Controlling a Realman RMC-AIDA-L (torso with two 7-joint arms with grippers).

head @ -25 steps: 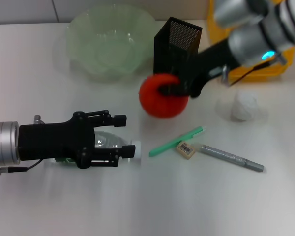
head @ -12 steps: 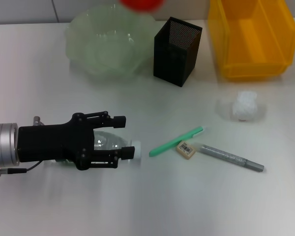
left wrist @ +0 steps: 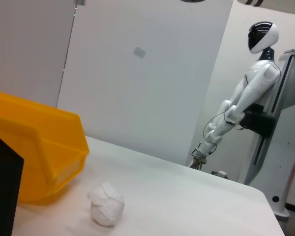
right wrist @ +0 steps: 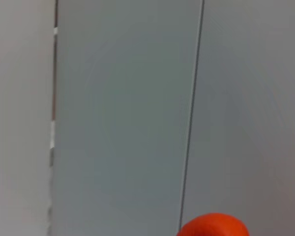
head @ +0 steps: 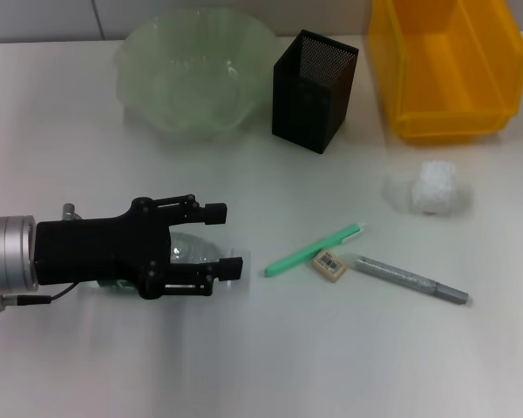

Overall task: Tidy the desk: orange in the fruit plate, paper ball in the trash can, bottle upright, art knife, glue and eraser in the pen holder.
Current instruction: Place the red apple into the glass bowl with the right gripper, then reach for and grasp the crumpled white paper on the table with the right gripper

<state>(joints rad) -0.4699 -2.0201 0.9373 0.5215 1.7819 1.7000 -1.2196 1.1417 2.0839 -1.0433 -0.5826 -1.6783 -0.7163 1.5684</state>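
While nothing yet sits sorted: orange (right wrist: 212, 224) seen only in right wrist view, held in right gripper. Left tool (head: 211, 241), lower left, jaws parted above lying bottle (head: 192, 250). Paper ball (head: 435, 186), art knife (head: 410, 280), glue (head: 314, 250), eraser (head: 329, 265) loose on tabletop (head: 331, 366); fruit plate (head: 195, 71), pen holder (head: 314, 91) unfilled.

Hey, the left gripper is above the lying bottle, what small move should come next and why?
Probably lower and close the left gripper on the bottle before tipping it upright: the bottle lies flat on the table below the open fingers, so nothing grips it yet.
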